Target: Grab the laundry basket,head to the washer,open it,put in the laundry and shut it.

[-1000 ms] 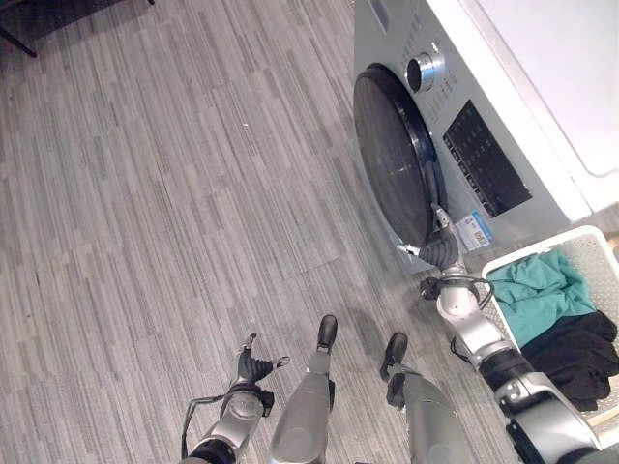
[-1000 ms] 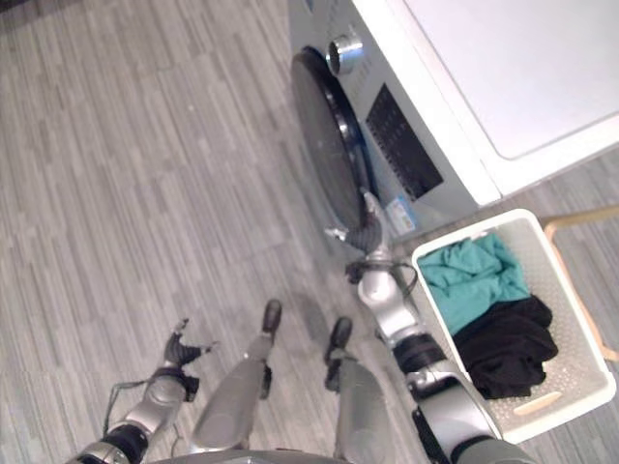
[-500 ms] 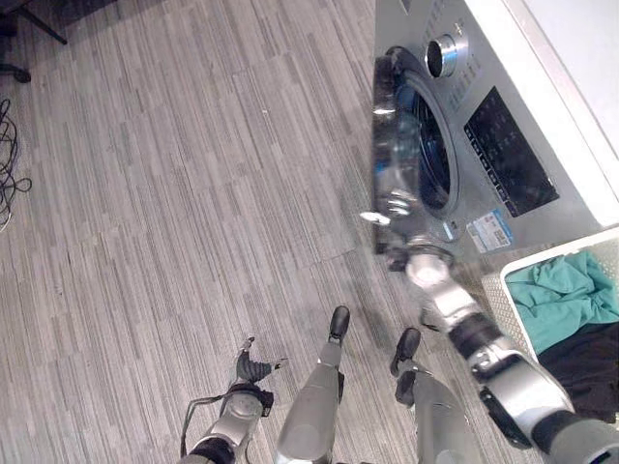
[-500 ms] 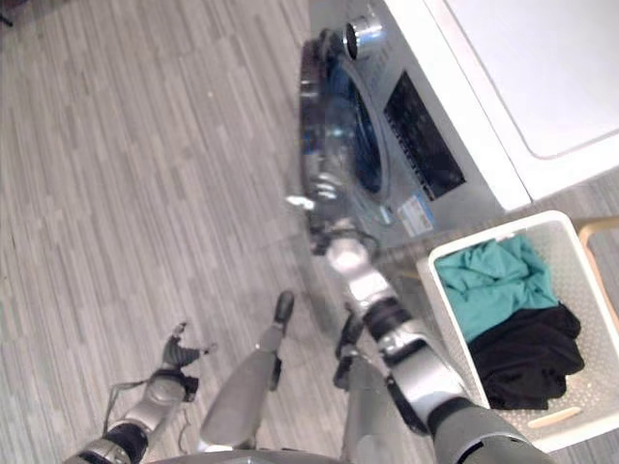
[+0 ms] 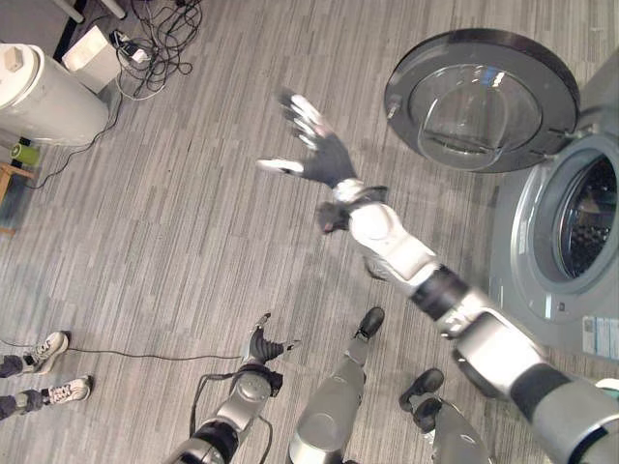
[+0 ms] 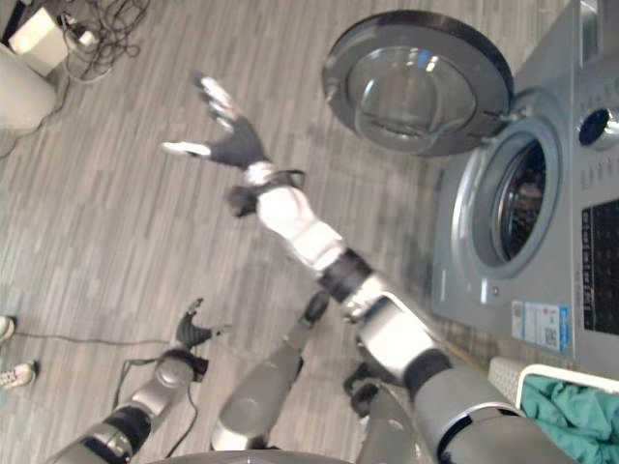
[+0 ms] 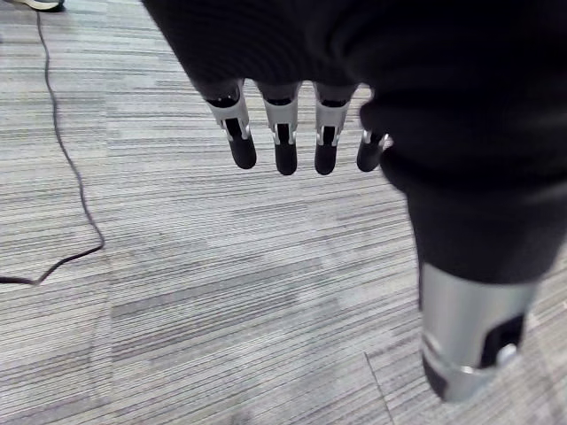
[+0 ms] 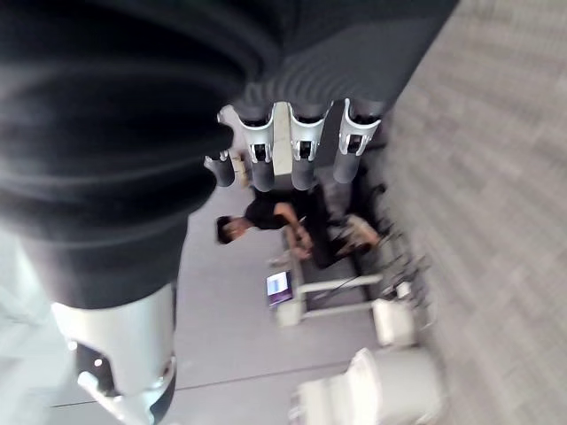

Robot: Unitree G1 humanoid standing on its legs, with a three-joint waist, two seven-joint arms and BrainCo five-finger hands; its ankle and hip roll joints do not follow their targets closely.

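- Right hand (image 5: 314,145) raised well out over the floor (image 5: 174,242), fingers spread and straight, thumb apart, grasping nothing; its wrist view shows the fingers extended with a seated person in the far background.
- Left hand (image 5: 261,348) hangs low by the robot's side; fingers relaxed and straight in its wrist view (image 7: 279,146), empty, bare floor beneath.
- Washer (image 6: 542,222) at the right: round door (image 5: 484,97) swung fully open, drum opening (image 6: 517,198) exposed and dark inside.
- Laundry basket (image 6: 508,372) sits on the floor at the robot's right, just beside the washer's lower front corner; only a white perforated corner shows. Teal cloth (image 6: 571,411) lies in it (whatever else it holds is out of frame).
- Step in hand, as I judge it: door is open, laundry not yet loaded.
- Handling judgement: cloth is soft, light, limp; it will drape and trail, may snag on the basket rim or the door lip. Best taken by bunching a thick fold at the top of the pile with fingers and thumb curled well round it, not by an edge.
- Basket looks like stiff, light plastic; take it by the rim if it needs shifting nearer.
- Bystander's shoes (image 5: 44,372) at the far left; cables (image 5: 145,29) and a white bin (image 5: 44,92) well clear.
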